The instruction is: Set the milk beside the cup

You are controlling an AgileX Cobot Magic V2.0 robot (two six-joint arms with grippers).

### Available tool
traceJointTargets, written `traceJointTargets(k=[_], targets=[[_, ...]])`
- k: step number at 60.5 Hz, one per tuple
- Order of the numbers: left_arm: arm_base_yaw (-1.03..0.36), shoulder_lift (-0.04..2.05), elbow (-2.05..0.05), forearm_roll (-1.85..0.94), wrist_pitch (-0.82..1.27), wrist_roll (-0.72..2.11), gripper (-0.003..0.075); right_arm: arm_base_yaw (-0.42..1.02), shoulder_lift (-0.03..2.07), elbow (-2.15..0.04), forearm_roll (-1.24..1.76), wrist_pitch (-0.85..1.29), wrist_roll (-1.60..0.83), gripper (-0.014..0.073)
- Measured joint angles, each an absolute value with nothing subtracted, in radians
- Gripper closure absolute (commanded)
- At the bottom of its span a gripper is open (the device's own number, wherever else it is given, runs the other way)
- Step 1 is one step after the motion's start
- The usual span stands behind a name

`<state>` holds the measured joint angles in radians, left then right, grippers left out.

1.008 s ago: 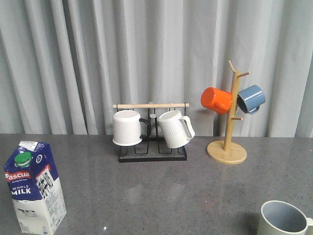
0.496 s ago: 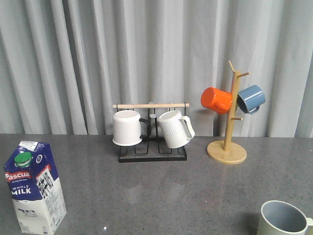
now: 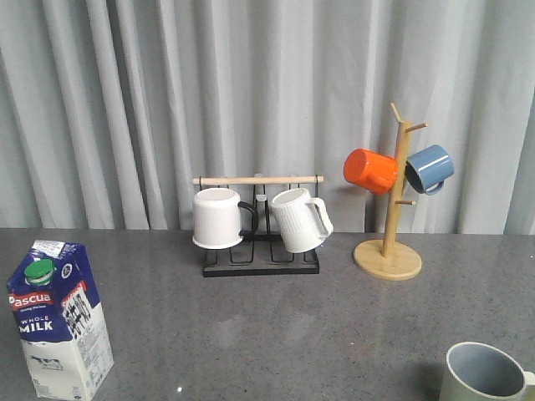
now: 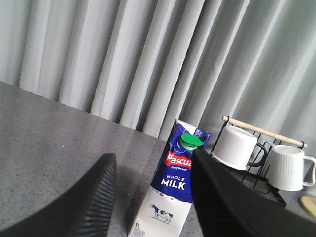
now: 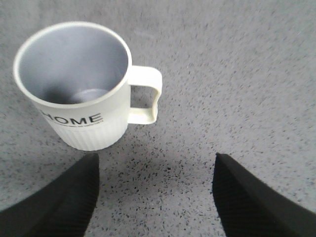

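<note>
The milk [image 3: 58,322], a dark-blue and white carton with a green cap, stands upright at the front left of the grey table. In the left wrist view the milk [image 4: 175,190] stands ahead of my left gripper [image 4: 153,170], which is open, with the carton apart from both fingers. The cup [image 3: 487,374], pale cream-grey with a greyish inside, stands at the front right corner. In the right wrist view the cup [image 5: 81,98] shows "HOME" lettering and its handle. My right gripper [image 5: 155,168] is open and empty just short of it. Neither gripper shows in the front view.
A black rack [image 3: 261,266] with a wooden bar holds a plain white mug [image 3: 218,218] and a ribbed white mug [image 3: 299,220] at the back middle. A wooden mug tree [image 3: 389,251] with an orange mug [image 3: 369,170] and a blue mug [image 3: 430,168] stands back right. Grey curtain behind.
</note>
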<state>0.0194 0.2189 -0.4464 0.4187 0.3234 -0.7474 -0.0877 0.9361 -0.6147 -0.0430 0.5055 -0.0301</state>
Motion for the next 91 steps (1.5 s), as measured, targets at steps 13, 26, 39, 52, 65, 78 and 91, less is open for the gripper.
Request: traceJointTargets(k=[13, 26, 39, 52, 65, 78, 91], targets=[[0.019, 0.219, -0.446, 0.418, 0.343, -0.747, 0.0372, -0.088, 1.069, -0.611, -0.064, 0.394, -0.029, 0.0125], [0.019, 0.219, -0.446, 0.418, 0.346, -0.747, 0.0372, -0.088, 1.155, -0.611, -0.118, 0.346, -0.029, 0.0125], [0.019, 0.219, -0.446, 0.418, 0.347, -0.747, 0.0372, -0.127, 1.199, -0.611, -0.147, 0.304, -0.01, 0.0125], [0.019, 0.219, -0.446, 0.418, 0.353, -0.747, 0.0372, -0.131, 1.202, -0.611, -0.15, 0.261, -0.006, 0.0125], [0.019, 0.219, -0.446, 0.418, 0.363, -0.747, 0.0372, -0.131, 1.202, -0.611, -0.15, 0.239, 0.0, 0.0126], [0.019, 0.219, -0.446, 0.418, 0.37, -0.747, 0.0372, -0.131, 1.249, -0.611, -0.15, 0.214, 0.0, 0.0131], [0.019, 0.219, -0.446, 0.418, 0.393, -0.747, 0.0372, -0.131, 1.338, -0.611, -0.158, 0.098, 0.0, 0.0131]])
